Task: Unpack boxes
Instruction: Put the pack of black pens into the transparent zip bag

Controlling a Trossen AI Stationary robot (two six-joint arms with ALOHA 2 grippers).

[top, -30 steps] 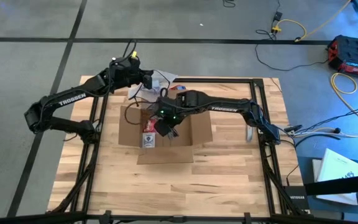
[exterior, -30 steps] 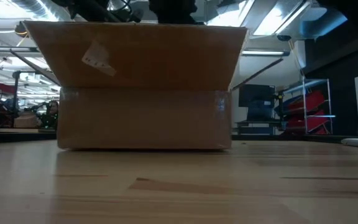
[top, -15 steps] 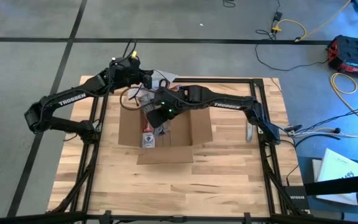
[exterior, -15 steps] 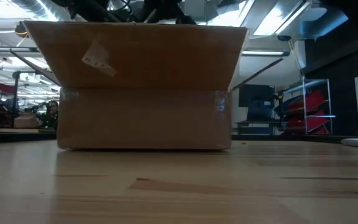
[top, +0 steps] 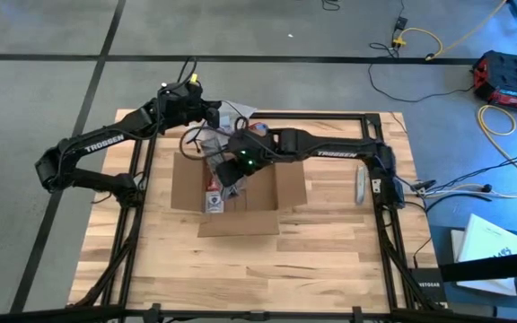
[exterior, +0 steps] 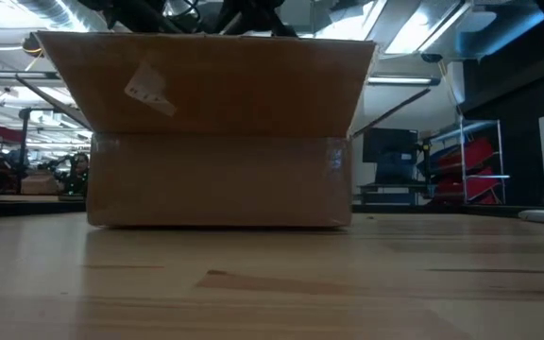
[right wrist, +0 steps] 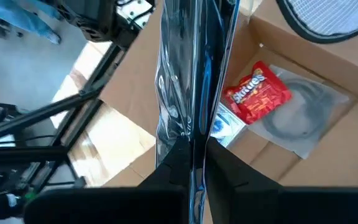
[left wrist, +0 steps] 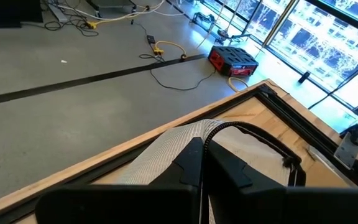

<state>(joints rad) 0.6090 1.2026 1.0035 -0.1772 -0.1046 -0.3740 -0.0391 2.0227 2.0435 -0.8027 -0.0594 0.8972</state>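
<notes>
The brown cardboard box (top: 281, 190) stands open on the wooden table, and its near flap rises in the low view (exterior: 220, 85). My right gripper (right wrist: 194, 158) is over the box's left half (top: 227, 177), shut on a clear shiny plastic bag (right wrist: 191, 74). Beyond the box's far left corner, my left gripper (top: 220, 116) is shut on a white mesh thing (left wrist: 173, 146) with a black hoop (left wrist: 263, 140). In the box lie a red sweets packet (right wrist: 257, 93), a blue-and-white packet (right wrist: 225, 127) and a clear bag with a coiled black cord (right wrist: 300, 127). My left gripper pinches the white mesh thing at an edge (left wrist: 188, 152) between its two shut fingers, next to the black hoop. The mesh spreads away beyond the fingertips, held clear of the table. My right gripper pinches the clear plastic bag's gathered edge (right wrist: 191, 140) between its two fingers, slanting down from above. The bag stretches away from the fingertips as a long crumpled strip over the open box.
A black frame (top: 366, 135) runs round the table's edges. A small silvery object (top: 359, 187) lies on the wood right of the box. One flap (top: 238, 224) slants up and out toward the near edge, with bare wood (top: 240, 269) in front of it.
My right gripper has turned and tipped over the box's left half and drawn a little toward its far left corner, still shut on the plastic bag. The box has stayed in place.
</notes>
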